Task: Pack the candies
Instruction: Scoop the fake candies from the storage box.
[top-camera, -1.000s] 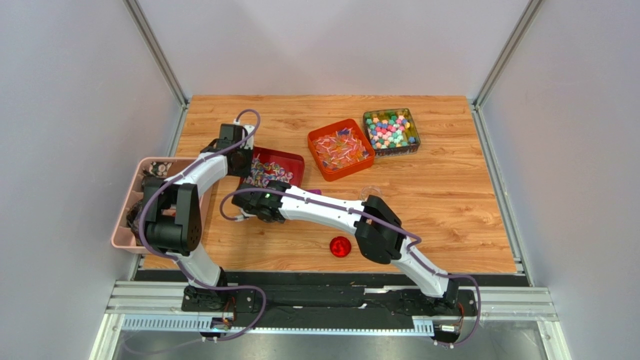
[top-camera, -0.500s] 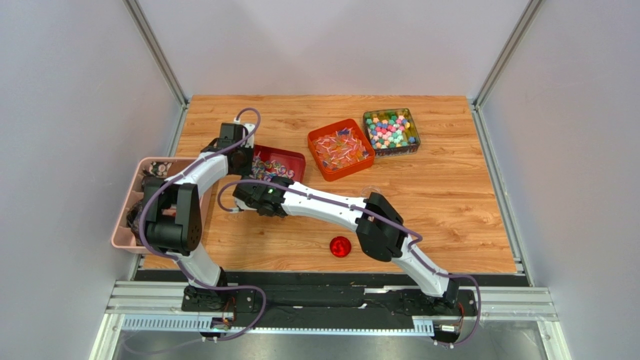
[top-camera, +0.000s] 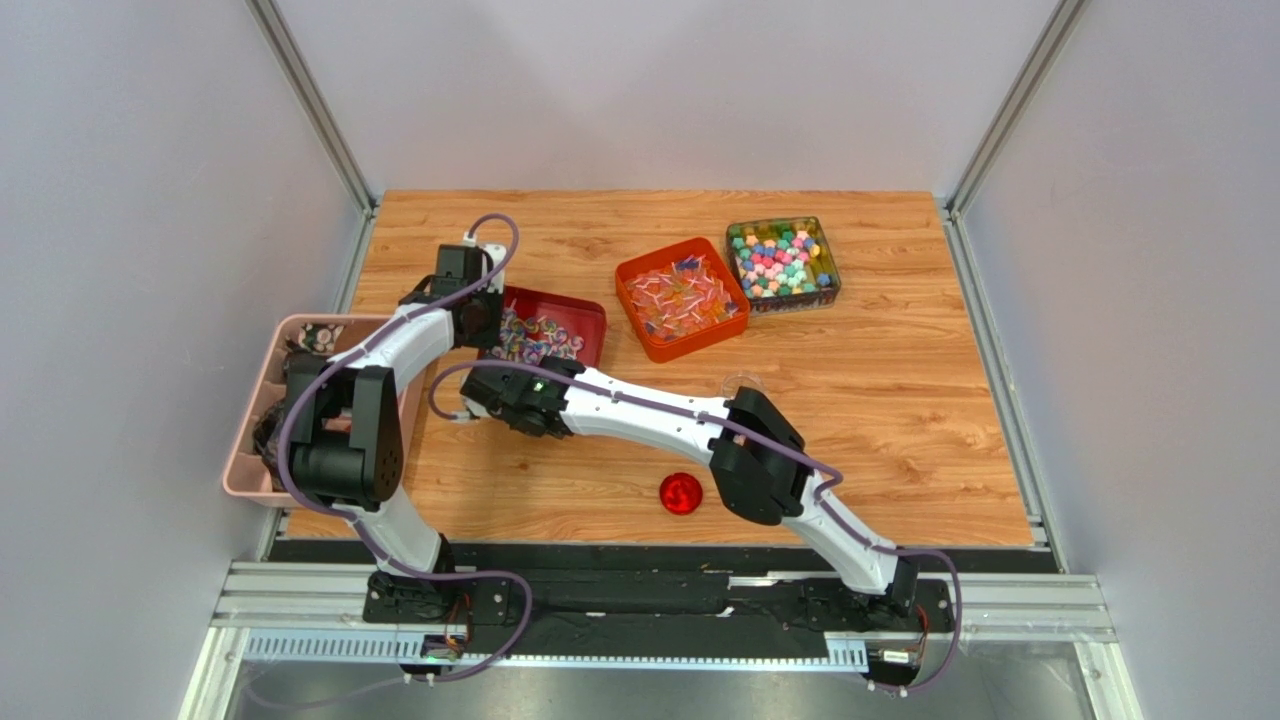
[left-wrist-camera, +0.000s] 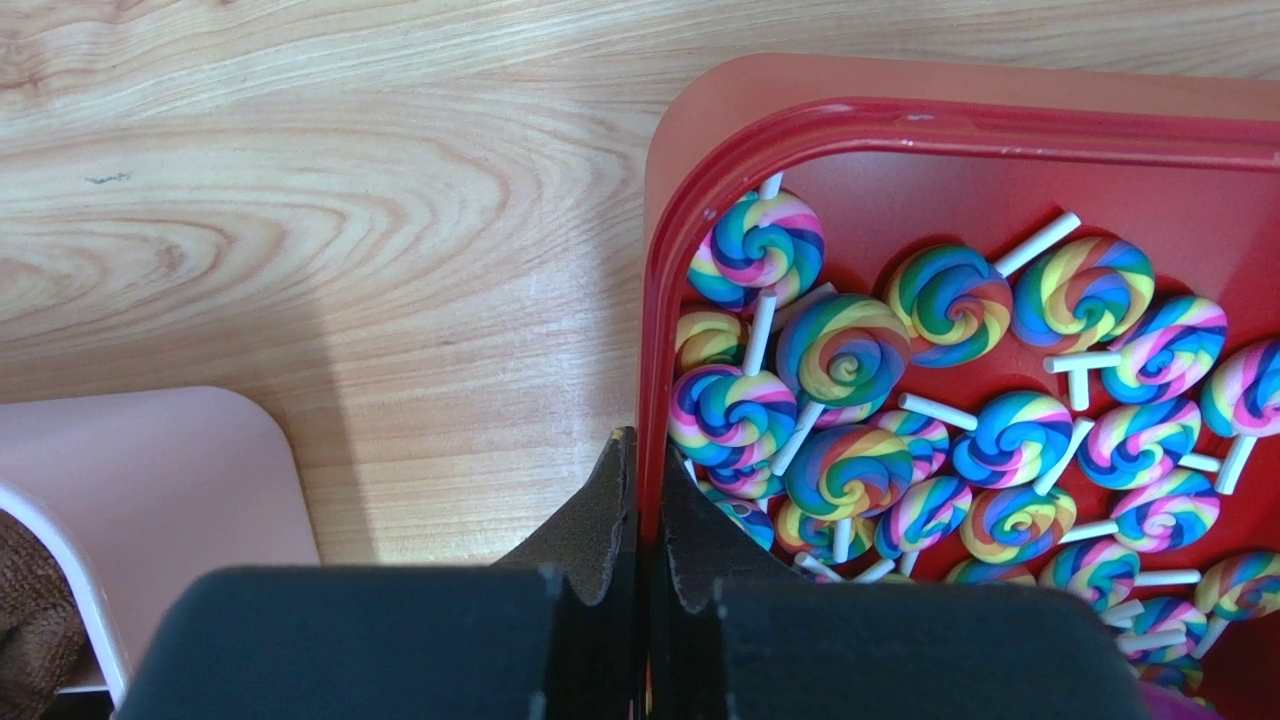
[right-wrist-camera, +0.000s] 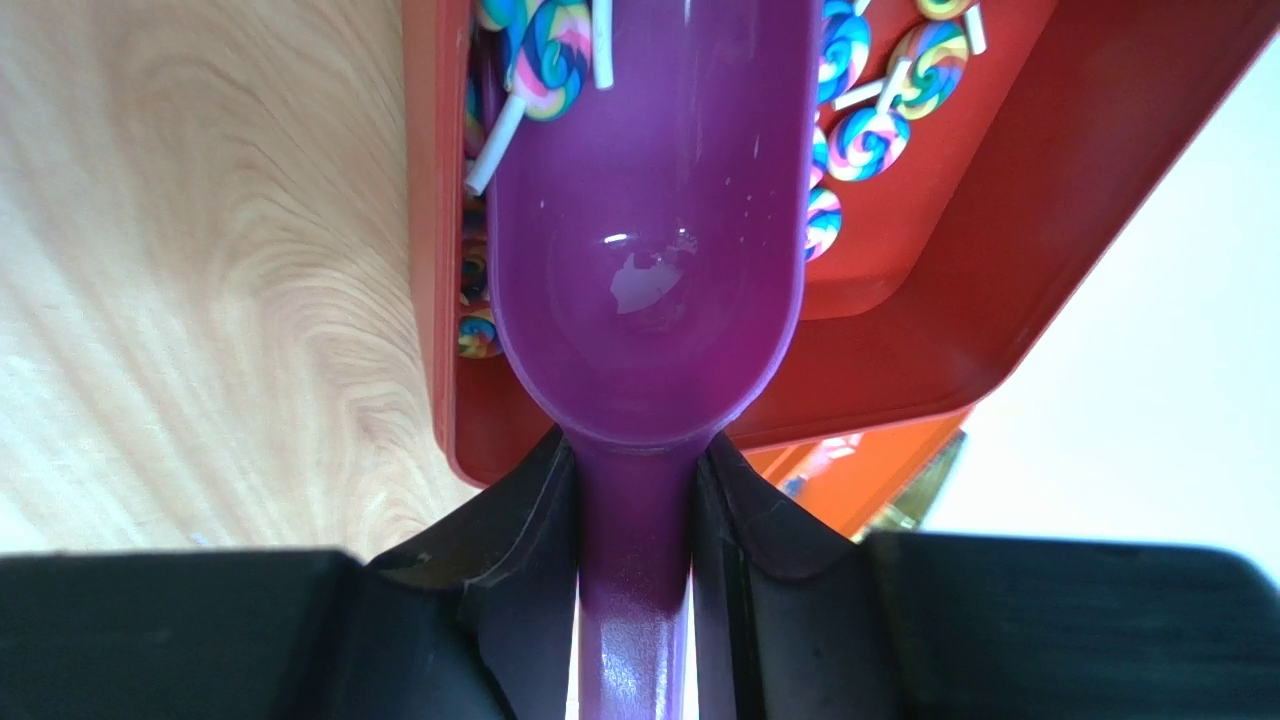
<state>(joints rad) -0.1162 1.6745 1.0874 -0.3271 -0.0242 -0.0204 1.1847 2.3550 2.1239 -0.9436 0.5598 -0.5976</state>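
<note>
Candies (left-wrist-camera: 842, 353), rainbow swirl lollipops, fill a red tray (left-wrist-camera: 962, 128) near the left edge of the surface (left-wrist-camera: 301, 225). Left hand (left-wrist-camera: 643, 483) is clamped on the tray's rim. The right hand (right-wrist-camera: 639, 468) grips a purple scoop (right-wrist-camera: 646, 225) that reaches into the tray.

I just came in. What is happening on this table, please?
The left gripper is shut on the rim of the red tray. The right gripper grips a purple scoop, whose mouth is pushed in among the swirl lollipops in that tray. The scoop's bowl looks nearly bare, so little is scooped yet.
</note>
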